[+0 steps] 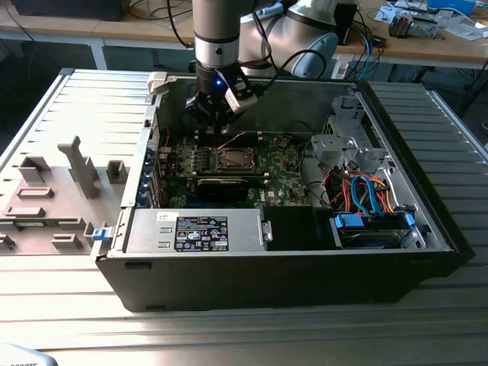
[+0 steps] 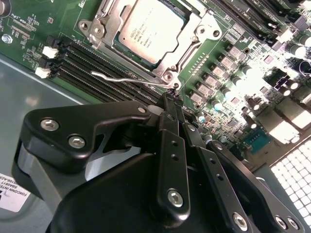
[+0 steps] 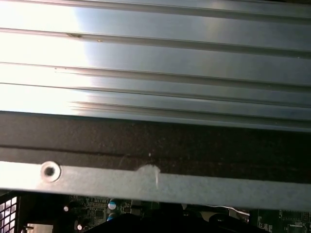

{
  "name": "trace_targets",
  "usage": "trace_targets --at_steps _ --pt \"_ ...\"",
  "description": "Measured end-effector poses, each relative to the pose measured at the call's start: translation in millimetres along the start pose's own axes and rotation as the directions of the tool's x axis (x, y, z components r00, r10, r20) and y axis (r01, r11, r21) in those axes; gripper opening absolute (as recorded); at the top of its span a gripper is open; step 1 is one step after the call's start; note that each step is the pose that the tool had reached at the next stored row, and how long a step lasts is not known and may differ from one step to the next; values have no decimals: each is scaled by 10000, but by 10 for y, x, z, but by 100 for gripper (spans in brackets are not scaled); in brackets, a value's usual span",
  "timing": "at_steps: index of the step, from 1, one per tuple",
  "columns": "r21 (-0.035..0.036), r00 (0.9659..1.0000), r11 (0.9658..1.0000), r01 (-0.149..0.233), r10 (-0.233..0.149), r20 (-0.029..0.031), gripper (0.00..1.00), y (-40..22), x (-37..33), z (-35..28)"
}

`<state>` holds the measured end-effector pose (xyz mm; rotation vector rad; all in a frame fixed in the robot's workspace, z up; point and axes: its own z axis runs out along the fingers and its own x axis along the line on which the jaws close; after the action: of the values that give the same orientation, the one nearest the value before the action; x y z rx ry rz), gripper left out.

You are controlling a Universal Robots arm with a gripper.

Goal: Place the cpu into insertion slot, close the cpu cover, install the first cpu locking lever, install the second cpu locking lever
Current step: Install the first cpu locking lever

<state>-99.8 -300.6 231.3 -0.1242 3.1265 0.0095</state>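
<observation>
The cpu [image 2: 151, 30] lies grey-silver side up in its socket on the green motherboard [image 1: 267, 164]. The silver cpu cover [image 2: 197, 35] lies flat around it, with the chip showing through its window. One thin wire locking lever [image 2: 121, 77] stands out from the socket's edge over the memory slots, its hooked end free. My gripper [image 2: 170, 94] is shut, its black fingertips [image 2: 168, 104] pressed together right at the lever's socket-corner end. In the exterior view the gripper [image 1: 219, 122] hangs just above the socket [image 1: 231, 158].
The open computer case [image 1: 427, 229] stands on a ridged metal table [image 1: 69, 107]. Inside it are a power supply [image 1: 198, 229], orange and blue cables [image 1: 358, 191] and a drive cage [image 1: 339, 137]. Grey fixtures [image 1: 80, 164] stand at the exterior view's left. The case wall rim [image 3: 155, 182] is close.
</observation>
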Motion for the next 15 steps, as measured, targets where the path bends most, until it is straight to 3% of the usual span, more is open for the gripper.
trace_targets --at_steps 15 --pt "0 10000 10000 0 0 0 11 0 0 28"
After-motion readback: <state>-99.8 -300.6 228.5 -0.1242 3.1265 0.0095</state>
